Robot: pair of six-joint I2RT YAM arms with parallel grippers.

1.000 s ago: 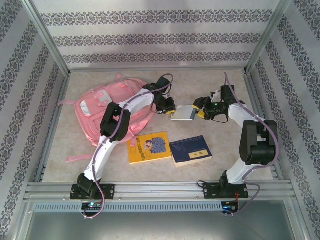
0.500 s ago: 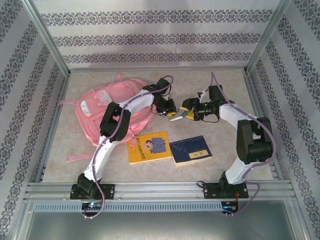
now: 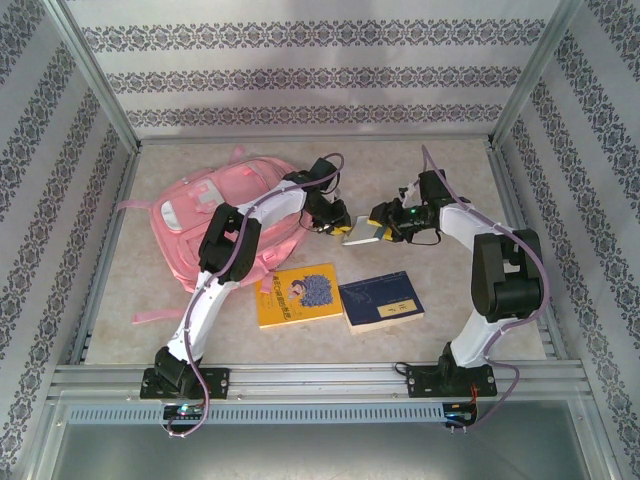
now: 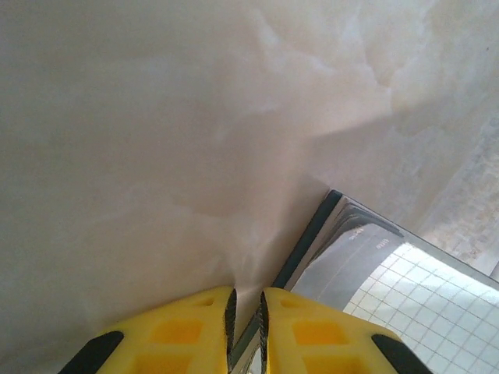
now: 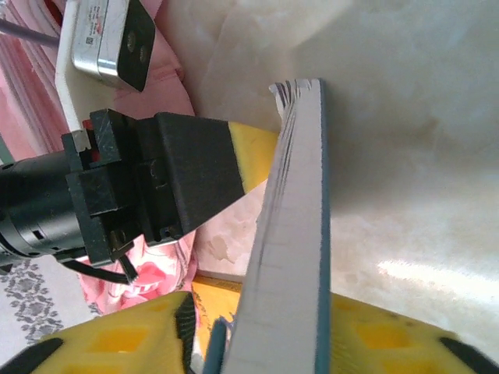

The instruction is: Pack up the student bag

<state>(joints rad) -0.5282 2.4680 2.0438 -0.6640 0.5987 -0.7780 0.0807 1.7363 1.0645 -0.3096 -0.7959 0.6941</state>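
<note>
While the notebook (image 3: 360, 234) is held from one side mid-table, I can't read any print.
Titles on yellow book (image 3: 298, 295) and blue book (image 3: 381, 300) too small. My left gripper (image 3: 340, 227) pinches a notebook edge; my right gripper is still closing on the notebook. Pink student bag (image 3: 185, 235) lies far-left, long axis diagonal, near-left to far-right.

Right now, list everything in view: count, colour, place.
student bag: 1, pink with white trim, rear left of table, partly under the left arm
notebook: 1, grid-pattern cover, mid-table, held by left pincer
yellow book: 1, yellow, flat, near centre
blue book: 1, blue, flat, right of the yellow book
table: 1, beige marbled
left pincer: 1, yellow fingers, shut on notebook
right pincer: 1, yellow fingers, closing on notebook
</note>
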